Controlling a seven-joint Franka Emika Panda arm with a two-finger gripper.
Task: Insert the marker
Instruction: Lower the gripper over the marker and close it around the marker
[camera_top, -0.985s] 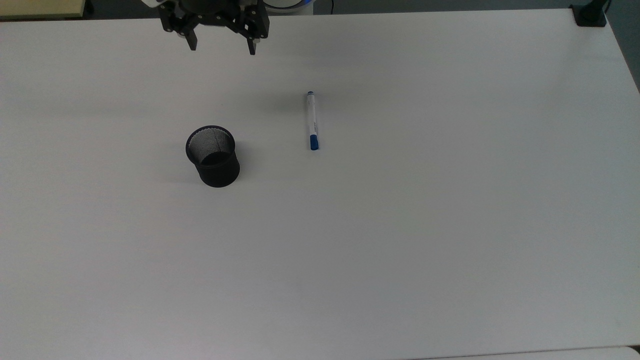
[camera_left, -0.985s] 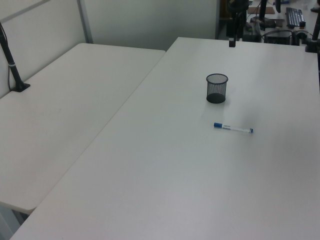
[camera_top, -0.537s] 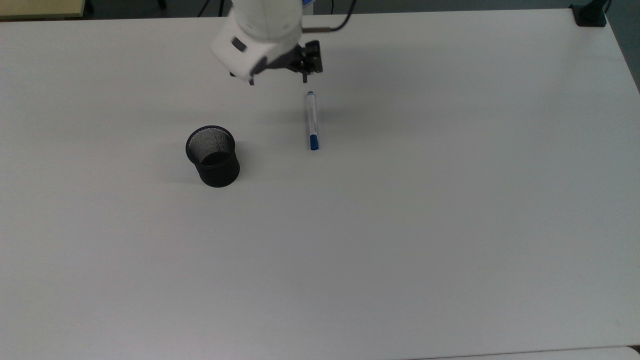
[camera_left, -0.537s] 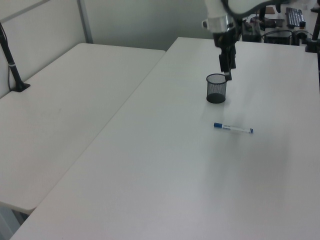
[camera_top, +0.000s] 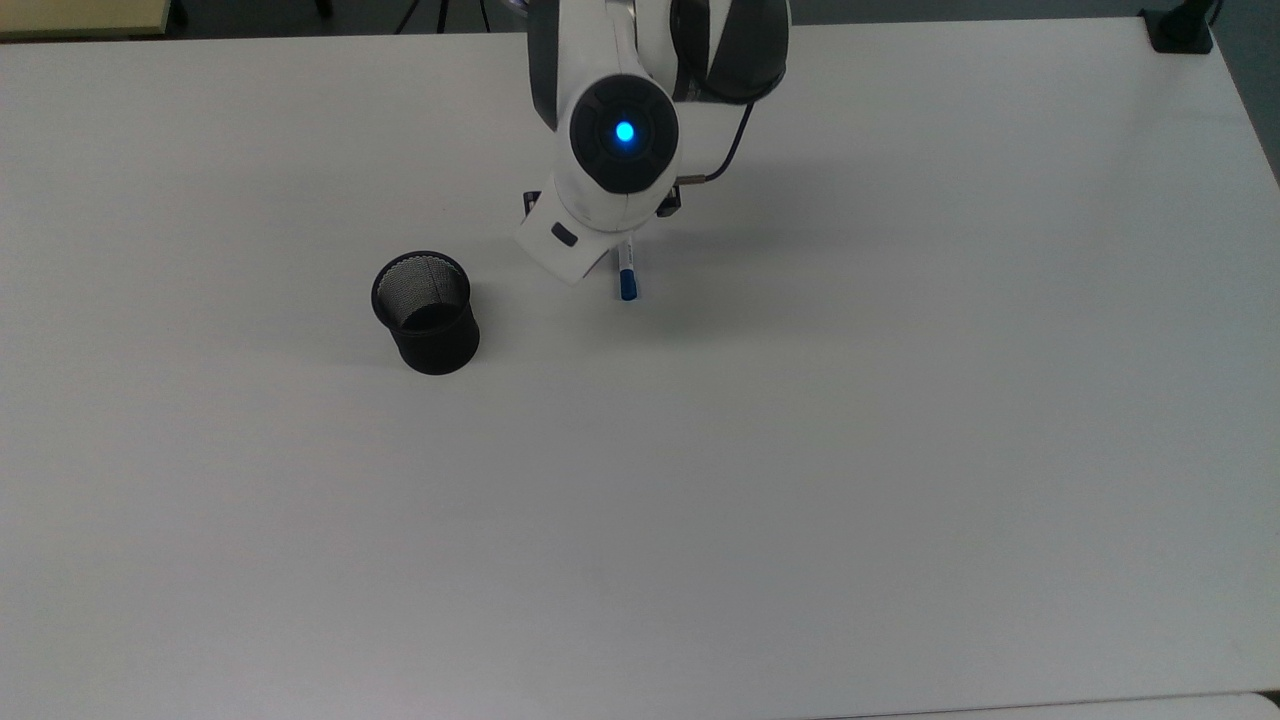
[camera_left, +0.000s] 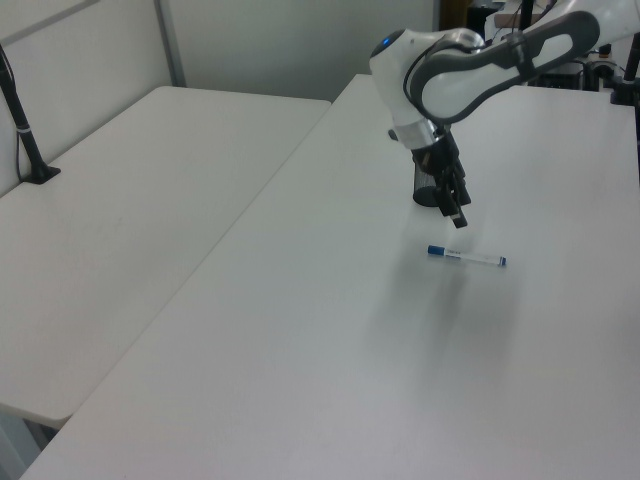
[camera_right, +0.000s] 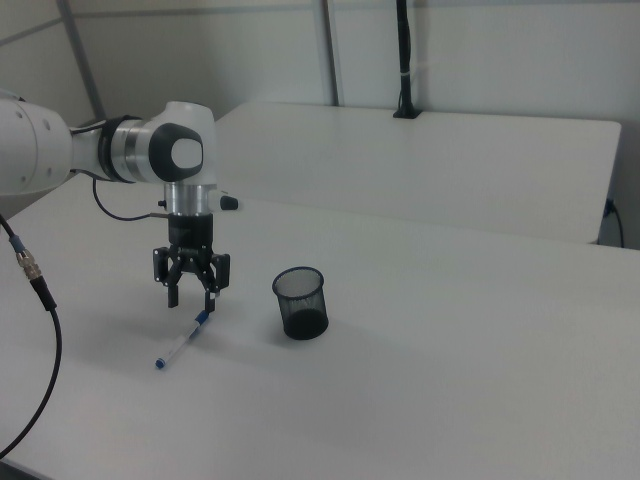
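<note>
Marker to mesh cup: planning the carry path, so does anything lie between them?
No. In the top view, only bare table lies between the marker and the mesh cup.

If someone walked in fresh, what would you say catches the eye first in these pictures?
The white arm with its glowing blue light, gripper open and hanging just above the marker, which lies flat on the white table. Next is the black mesh cup, upright on the right view's right of the marker.

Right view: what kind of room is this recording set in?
Probably a robotics lab or office workspace. Plain white tables stand side by side against a bare wall, a black pole mount is clamped to the far table, and the robot arm works over a marker and mesh cup.
</note>
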